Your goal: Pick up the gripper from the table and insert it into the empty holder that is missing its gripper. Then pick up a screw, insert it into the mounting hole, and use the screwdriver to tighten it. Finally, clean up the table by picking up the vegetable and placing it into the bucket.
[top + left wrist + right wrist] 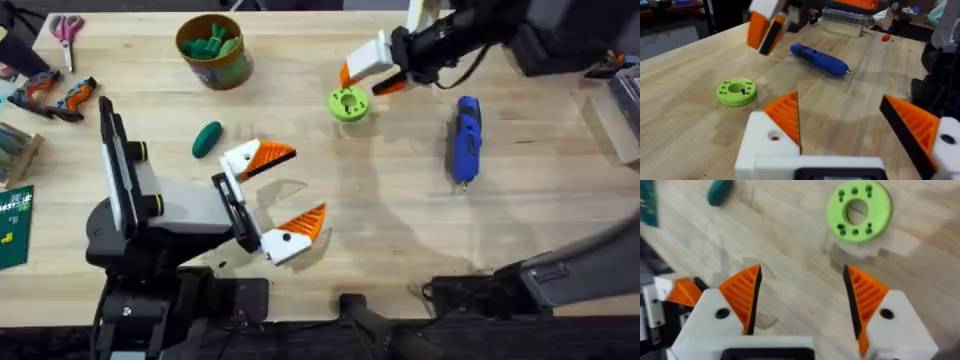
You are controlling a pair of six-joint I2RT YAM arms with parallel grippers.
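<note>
The dark green vegetable [207, 139] [720, 191] lies on the table left of centre, below the olive bucket [228, 70], which has green pieces in it. The blue screwdriver [467, 140] [820, 58] lies at the right. My left gripper [307, 182] [840, 97] stands open and empty just right of the vegetable. My right gripper [365, 80] [801, 270] hangs open and empty over the lime-green disc [348, 104] [858, 211] [736, 91], whose holes hold small dark bits. The gripper piece is already in its holder on my left gripper.
Pink-handled scissors [67, 30] and orange-handled tools [55, 95] lie at the far left, with a green card [12, 225] by the left edge. A clear box [842, 17] stands beyond the screwdriver. Bare wood lies between the disc, the screwdriver and the front edge.
</note>
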